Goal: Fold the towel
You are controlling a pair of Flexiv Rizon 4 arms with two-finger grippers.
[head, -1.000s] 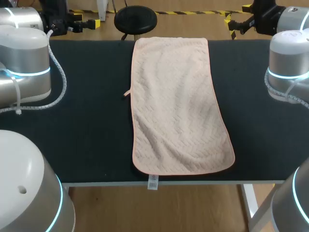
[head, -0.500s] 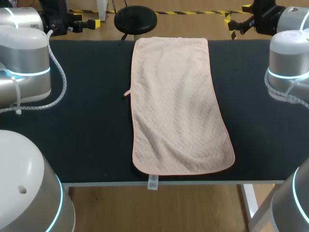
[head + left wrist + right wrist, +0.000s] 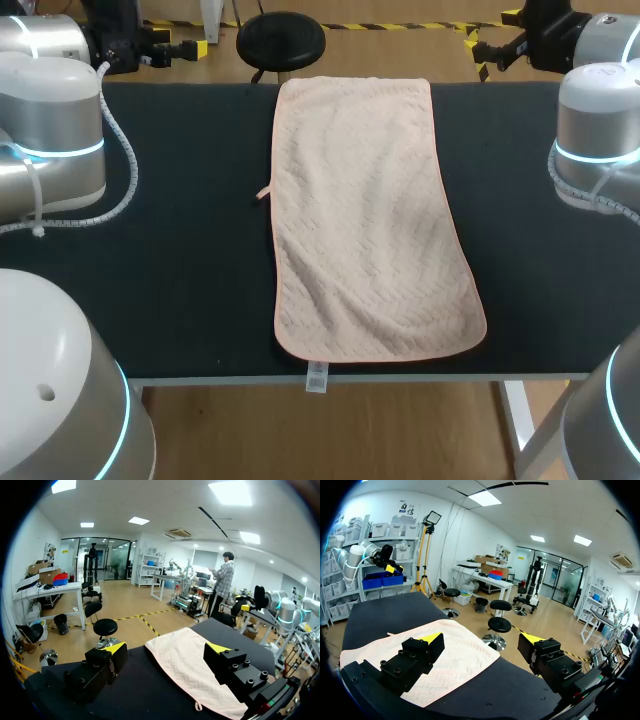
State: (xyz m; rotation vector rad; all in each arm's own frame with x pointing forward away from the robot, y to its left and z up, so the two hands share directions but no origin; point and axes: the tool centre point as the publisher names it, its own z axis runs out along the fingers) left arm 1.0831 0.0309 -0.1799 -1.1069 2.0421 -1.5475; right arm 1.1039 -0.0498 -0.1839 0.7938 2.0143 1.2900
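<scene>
Head view: the towel (image 3: 370,220) lay spread flat down the middle of the desk (image 3: 170,260), running from the far edge to the near edge. Its label (image 3: 316,377) hung over the near edge and a small loop (image 3: 264,193) stuck out from its left side. It looked unfolded, so I judged no fold had been made. Both arms stood back at the desk's far corners, probably to leave the cloth open to a first grasp.

Left wrist view: the left end effector (image 3: 166,649) hovered above the desk's far left corner, fingers spread wide with nothing between them. The towel (image 3: 190,672) lay ahead and below, apart from the fingers. That open stance suited a descent onto a far corner of the cloth.

Right wrist view: the right end effector (image 3: 482,639) was poised above the far right corner, fingers likewise spread and empty. The towel (image 3: 467,652) lay ahead and below it, untouched. The likely next move was for both to pinch the far corners together.
</scene>
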